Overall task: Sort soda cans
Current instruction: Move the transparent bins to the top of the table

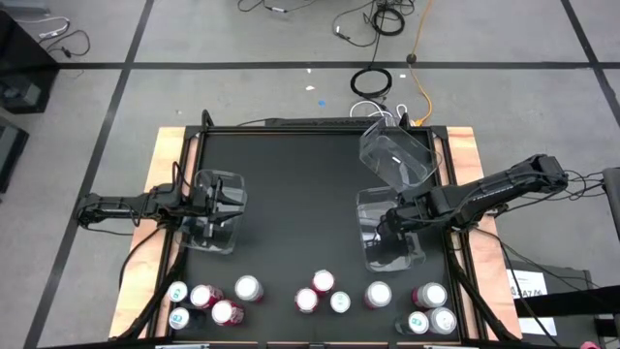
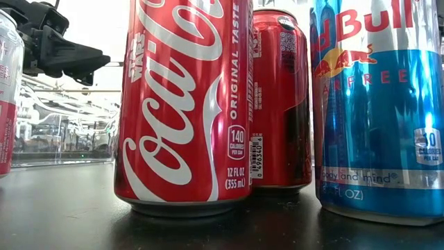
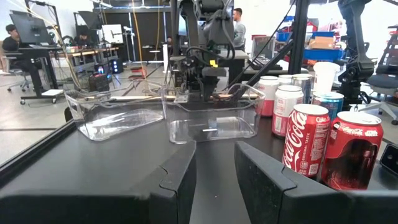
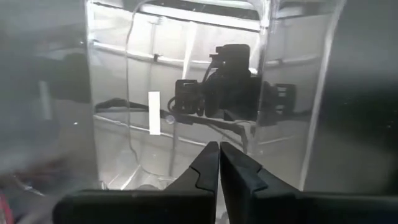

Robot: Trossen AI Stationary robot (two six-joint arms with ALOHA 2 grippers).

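Observation:
Several soda cans stand upright in a loose row along the table's near edge, red, pink and blue ones; in the low view two red cans and a blue one fill the picture. My right gripper is shut and points down into a clear bin at the right. My left gripper waits at the table's left, level and open with nothing between its fingers, above another clear bin. My right gripper comes from above, pointing down, its shut fingers at the open top of the clear bin. I cannot tell whether they touch the bin's wall or floor.
A third clear bin lies tilted at the far right, just behind the one under my right gripper. The black table top lies bare between the bins. Beyond the table are desks, cables and people.

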